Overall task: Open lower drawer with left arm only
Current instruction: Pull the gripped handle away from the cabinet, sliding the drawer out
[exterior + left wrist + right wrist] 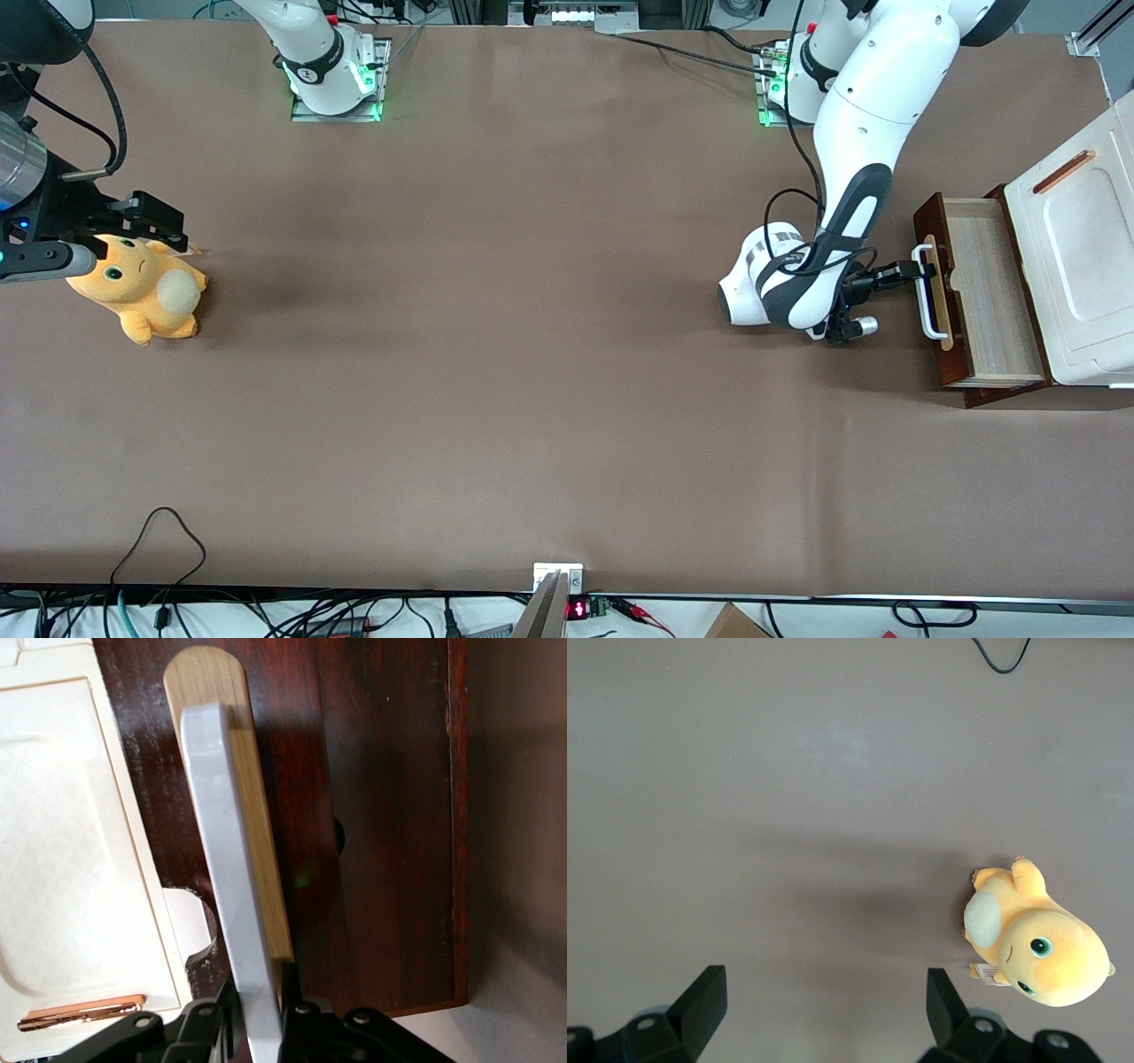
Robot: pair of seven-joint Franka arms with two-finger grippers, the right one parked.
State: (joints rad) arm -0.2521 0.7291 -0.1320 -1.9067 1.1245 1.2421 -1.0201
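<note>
The lower drawer [988, 292] stands pulled out of the white cabinet [1081, 257], its pale wood inside showing. Its dark red-brown front [381, 815] carries a white bar handle [928, 306] on a pale wood strip [257, 797]. The left arm [886, 89] reaches down in front of the drawer. Its black gripper [921, 269] sits at the end of the handle farther from the front camera. In the left wrist view the gripper [261, 997] is shut on the handle [226, 859], with one finger [306, 1010] on each long side of the bar.
An orange plush toy [142, 288] lies on the brown table toward the parked arm's end, also seen in the right wrist view [1036, 943]. The cabinet stands at the working arm's end of the table, near its edge. Cables hang along the table edge nearest the front camera.
</note>
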